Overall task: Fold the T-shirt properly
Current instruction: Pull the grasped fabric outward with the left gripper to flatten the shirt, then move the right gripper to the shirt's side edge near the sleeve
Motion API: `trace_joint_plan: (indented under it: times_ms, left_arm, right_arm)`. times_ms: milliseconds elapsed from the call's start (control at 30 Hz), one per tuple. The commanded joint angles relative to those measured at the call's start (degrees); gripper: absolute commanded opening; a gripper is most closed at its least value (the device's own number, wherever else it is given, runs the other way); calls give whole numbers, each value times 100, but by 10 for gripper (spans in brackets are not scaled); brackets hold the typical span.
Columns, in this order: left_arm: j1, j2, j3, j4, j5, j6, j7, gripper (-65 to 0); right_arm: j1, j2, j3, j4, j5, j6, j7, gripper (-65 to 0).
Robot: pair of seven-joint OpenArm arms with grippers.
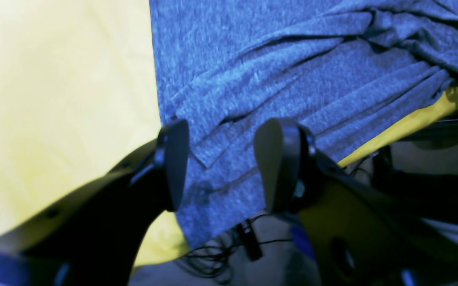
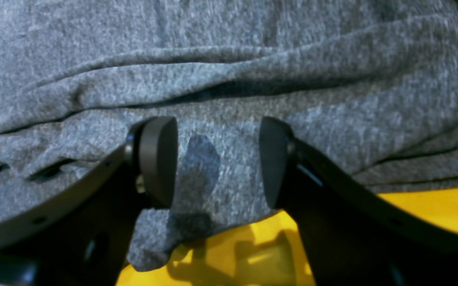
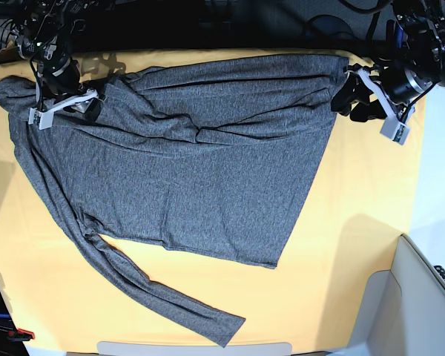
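The dark grey T-shirt (image 3: 193, 170) lies spread out on the yellow-orange table cloth (image 3: 356, 222), rumpled along its far side, with one long sleeve (image 3: 170, 304) trailing toward the front edge. My left gripper (image 3: 350, 96) hovers at the shirt's far right corner. In the left wrist view its jaws (image 1: 221, 167) stand open over the shirt's hem (image 1: 272, 59), which hangs past the table edge, clamping nothing. My right gripper (image 3: 85, 107) hovers at the shirt's far left end. In the right wrist view it (image 2: 217, 163) is open, with wrinkled fabric (image 2: 229, 59) lying flat between the fingers.
A pale grey bin (image 3: 415, 297) stands off the table's front right corner. Dark cables (image 1: 245, 238) hang below the table edge under the left gripper. Bare cloth (image 1: 54, 99) stretches beside the shirt's edge. Both arm bases and wiring crowd the far corners.
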Motion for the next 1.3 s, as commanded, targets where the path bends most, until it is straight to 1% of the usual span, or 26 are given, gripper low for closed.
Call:
trace_joint_plan:
  times_ms: [0,67,133,167,267,300,367,400,467,567,600,633,700,767,833,900,967,1033,1167,1267]
  left_arm:
    - [-68,-163,-24,77,-114,-7,-84,-354]
    - [-77,-190,-51,86,-114,-7,-84,-354]
    - [-112,-190,-33,86,-97,-7,-84,-354]
    - [-182,-190,-24,86,-88,-7,-84,-354]
    - [-297,-190,-16,77,-88,-7,-84,-354]
    - [-314,-190,-16,77,-88,-7,-84,-354]
    - [-323,-190,-16,77,-88,-7,-84,-354]
    - [-323,-190,-16,77,-88,-7,-84,-354]
    - [-323,-190,-16,68,-88,-7,-84,-354]
    - [-323,-190,-16,68,-79,-7,-84,-354]
    - [-323,-190,-16,51,-79,-7,-84,-354]
    - [-323,-190,-16,7,-79,-7,-84,-354]
    - [-332,-190,-16,-64,-79,-7,-84,-354]
    - [-332,-190,-16,-90,-79,-7,-84,-354]
    - [-332,-181,-16,-90,-79,-7,-84,-354]
    - [-332,-172,-16,-90,-79,-7,-84,-354]
    - [-332,-172,-16,-90,-79,-7,-84,-354]
    - [-332,-172,-16,-90,-79,-7,-84,-354]
    - [-332,-163,-16,-90,-79,-7,-84,-354]
    - [-332,-154,-16,-90,-79,-7,-84,-354]
  right_arm:
    - [77,94,52,183,25,15,121,-324]
    - [253,323,201,351,34,-11,112,-324]
    - [551,463,333,386,34,-11,94,-322]
    - [745,516,377,315,16,-11,94,-321]
    - [1334,815,439,-239,-63,-2,86,-315]
    - [1571,947,412,-564,-63,15,77,-298]
    - [2037,1246,404,-1188,-45,51,-152,-253]
    - [2327,1386,395,-1557,-45,130,-301,-233]
    - [2776,1641,333,-2243,-54,648,-477,-212]
    - [3373,2019,280,-3254,-81,1642,-468,-211]
    - [3593,2160,280,-3641,-81,1897,-468,-211]
    - [3822,2292,280,-4036,-81,2117,-459,-211]
    - [4191,2468,245,-4660,-81,2415,-459,-211]
    - [4472,2582,245,-5170,-89,2626,-424,-211]
    - [4657,2705,237,-5715,-89,2846,-187,-211]
    - [4789,2846,87,-6155,-89,3000,121,-212]
    - [4868,2925,-124,-6436,-89,3000,341,-212]
    - [4921,2925,-309,-6603,-81,3000,464,-212]
    - [4921,2828,-309,-6744,-63,3000,525,-212]
    - [4903,2784,-309,-6849,-81,3000,754,-212]
